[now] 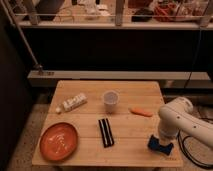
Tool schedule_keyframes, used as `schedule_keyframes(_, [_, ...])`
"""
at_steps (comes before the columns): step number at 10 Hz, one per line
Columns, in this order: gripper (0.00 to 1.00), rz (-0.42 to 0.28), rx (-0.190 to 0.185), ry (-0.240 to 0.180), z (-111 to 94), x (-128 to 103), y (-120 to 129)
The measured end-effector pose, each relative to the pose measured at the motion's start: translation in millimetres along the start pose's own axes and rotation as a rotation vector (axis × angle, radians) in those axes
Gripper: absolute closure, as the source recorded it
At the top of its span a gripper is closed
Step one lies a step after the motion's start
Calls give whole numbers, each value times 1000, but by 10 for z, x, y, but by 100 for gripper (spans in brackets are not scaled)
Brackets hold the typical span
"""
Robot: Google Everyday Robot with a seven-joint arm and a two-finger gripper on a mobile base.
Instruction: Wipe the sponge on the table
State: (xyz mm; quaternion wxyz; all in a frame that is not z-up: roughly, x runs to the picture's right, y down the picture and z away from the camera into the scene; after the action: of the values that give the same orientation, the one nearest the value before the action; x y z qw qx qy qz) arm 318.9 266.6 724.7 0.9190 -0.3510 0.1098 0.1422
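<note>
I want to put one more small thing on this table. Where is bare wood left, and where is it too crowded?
Bare table lies between the black bar and the gripper, also along the far edge behind the white cup. Crowded: the near corner where the gripper hovers above the table, and around the orange plate.

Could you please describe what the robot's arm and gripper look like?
The arm is smooth white, made of thick rounded segments with a bulbous joint; small dark dots show on it. The gripper, above the table, is too dim to describe.
</note>
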Motion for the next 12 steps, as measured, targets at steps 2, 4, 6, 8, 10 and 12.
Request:
schedule_keyframes(2, [100, 17, 39, 16, -7, 12, -307])
schedule_keyframes(4, [100, -8, 51, 9, 79, -110, -589])
schedule_keyframes(6, [100, -83, 52, -4, 174, -374, -763])
schedule_keyframes(8, [100, -146, 42, -33, 305, -651, -826])
schedule_keyframes(10, [100, -228, 23, -75, 389, -1003, -768])
schedule_keyframes(12, [100, -310, 6, -122, 294, -1329, -551])
